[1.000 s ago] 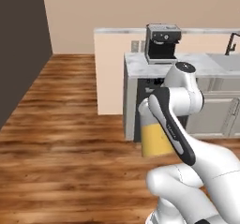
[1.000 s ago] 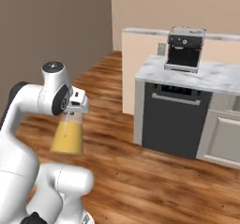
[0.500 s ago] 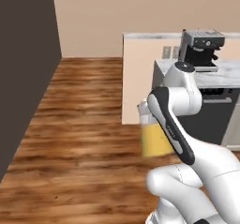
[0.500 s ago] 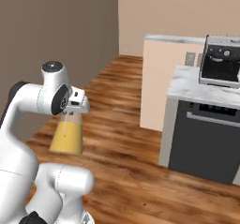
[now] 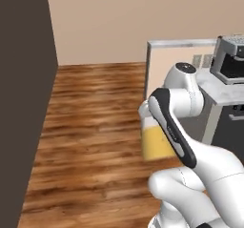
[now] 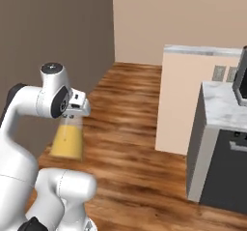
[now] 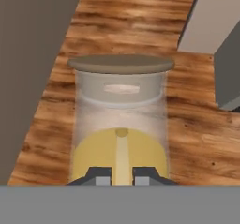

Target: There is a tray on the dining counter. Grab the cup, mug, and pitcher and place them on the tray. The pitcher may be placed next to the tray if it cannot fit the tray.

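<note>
We look forward and down from behind the arm, left and right, both base views sharing the wood floor (image 5: pixel 95 127) and the pitcher (image 6: pixel 67 138), hand view very close along the pitcher (image 7: pixel 121 124), floor beyond.

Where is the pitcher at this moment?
The pitcher hangs in the gripper above the wooden floor, close beside the robot's own arm; in the hand view its cork lid is seen nearly edge-on at the far end.
</note>
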Available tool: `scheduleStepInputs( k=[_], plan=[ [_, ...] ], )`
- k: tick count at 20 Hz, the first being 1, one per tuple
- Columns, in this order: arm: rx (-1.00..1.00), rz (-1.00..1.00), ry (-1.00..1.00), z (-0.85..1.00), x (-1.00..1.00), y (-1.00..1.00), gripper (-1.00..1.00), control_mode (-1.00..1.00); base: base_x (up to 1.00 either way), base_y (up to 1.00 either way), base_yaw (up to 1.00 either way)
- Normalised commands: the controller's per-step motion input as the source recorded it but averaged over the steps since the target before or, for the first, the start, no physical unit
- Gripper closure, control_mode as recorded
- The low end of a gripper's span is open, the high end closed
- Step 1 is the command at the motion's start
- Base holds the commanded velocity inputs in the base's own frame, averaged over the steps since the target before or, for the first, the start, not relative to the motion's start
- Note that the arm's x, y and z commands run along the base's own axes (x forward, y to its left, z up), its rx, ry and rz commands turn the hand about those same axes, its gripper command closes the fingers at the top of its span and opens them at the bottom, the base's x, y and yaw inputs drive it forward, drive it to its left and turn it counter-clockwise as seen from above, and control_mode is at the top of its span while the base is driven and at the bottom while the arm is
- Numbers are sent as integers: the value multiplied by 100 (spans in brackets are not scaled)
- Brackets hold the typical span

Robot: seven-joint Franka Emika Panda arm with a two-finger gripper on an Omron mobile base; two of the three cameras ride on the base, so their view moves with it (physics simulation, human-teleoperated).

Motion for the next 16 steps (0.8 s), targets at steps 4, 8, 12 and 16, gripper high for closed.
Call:
scheduleStepInputs(
  k=[4,8,12,16],
  plan=[
    [0,0,0,0,0,0,100,100,100,56,-34],
    [0,0,0,0,0,0,100,100,100,61,-34],
    [0,0,0,0,0,0,100,100,100,58,-31],
    [0,0,0,0,0,0,100,100,100,68,-29]
  ],
)
